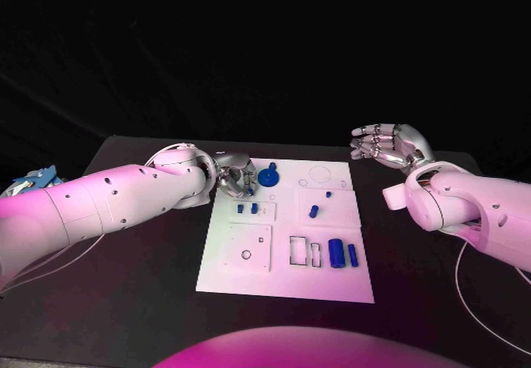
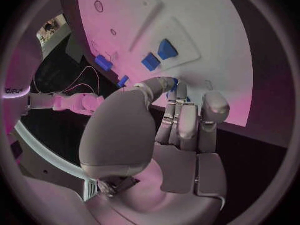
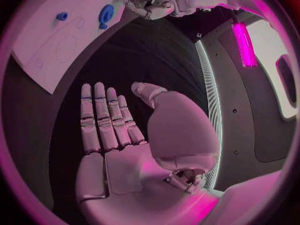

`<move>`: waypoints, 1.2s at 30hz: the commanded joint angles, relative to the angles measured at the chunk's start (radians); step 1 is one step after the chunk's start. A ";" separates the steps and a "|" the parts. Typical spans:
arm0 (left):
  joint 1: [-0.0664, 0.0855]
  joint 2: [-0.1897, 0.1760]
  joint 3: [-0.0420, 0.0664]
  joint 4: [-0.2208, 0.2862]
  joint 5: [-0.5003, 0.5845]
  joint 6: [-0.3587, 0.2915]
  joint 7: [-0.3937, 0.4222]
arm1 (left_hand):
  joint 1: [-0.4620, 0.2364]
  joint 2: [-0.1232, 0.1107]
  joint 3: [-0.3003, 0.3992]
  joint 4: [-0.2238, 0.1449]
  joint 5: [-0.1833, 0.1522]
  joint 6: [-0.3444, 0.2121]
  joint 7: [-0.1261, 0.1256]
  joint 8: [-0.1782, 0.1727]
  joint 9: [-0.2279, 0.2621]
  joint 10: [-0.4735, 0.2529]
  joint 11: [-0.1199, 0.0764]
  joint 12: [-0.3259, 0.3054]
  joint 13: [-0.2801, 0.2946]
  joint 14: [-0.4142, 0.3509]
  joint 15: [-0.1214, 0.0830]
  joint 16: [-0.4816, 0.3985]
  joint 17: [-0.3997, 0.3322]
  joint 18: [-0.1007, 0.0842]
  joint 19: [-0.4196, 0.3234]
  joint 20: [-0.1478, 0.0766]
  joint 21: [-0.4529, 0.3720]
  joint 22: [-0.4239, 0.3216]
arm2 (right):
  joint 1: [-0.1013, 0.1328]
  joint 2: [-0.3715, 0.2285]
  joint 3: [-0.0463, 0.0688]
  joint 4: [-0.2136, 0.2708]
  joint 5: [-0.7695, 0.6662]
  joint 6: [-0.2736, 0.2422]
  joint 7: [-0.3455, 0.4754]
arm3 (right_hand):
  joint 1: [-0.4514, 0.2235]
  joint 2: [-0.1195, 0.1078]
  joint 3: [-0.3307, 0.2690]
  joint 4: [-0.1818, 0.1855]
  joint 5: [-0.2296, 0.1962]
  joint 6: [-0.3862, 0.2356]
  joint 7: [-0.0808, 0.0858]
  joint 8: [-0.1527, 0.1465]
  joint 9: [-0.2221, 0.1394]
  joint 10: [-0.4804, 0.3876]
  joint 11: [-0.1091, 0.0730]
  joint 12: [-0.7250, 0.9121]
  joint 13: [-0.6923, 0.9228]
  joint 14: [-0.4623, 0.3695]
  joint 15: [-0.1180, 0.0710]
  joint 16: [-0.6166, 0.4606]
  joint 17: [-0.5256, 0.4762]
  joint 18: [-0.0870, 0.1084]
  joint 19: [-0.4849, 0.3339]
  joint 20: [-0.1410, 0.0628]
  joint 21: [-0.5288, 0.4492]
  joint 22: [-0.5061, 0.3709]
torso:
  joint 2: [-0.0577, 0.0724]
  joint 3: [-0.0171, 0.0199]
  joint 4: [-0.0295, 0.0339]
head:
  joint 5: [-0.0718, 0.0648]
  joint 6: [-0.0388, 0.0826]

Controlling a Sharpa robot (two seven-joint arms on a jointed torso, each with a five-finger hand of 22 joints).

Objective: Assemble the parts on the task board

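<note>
Two hands up | left hand (image 1: 235, 175) pinches small blue part (image 1: 270, 175) at task board (image 1: 285, 284) far-left edge | right hand (image 1: 387, 144) released, spread, off far-right | step: seating part | next: likely lower, press home

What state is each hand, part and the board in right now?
Left hand: fingers curled at a small blue part, hold unclear.
Right hand: open, holding nothing, off the board.
Task board: flat on the table.
Two blue cylinders: lying side by side on the board.
</note>
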 commanded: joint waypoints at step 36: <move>-0.006 0.022 -0.010 -0.001 -0.056 0.000 -0.036 | -0.017 -0.005 -0.012 -0.006 -0.006 -0.011 0.003 -0.020 -0.006 0.004 0.005 -0.023 -0.008 -0.002 0.003 0.002 0.003 -0.011 -0.002 0.005 -0.004 -0.009 | 0.000 -0.002 0.000 0.003 0.001 0.005 0.013 | -0.002 0.012 0.000 -0.006 0.005 0.010 0.073 -0.004 -0.002 0.002 0.008 -0.007 -0.003 0.001 0.008 -0.008 -0.002 0.012 0.000 0.005 -0.005 -0.003 | 0.000 -0.0004 0.0008 | -0.005 -0.002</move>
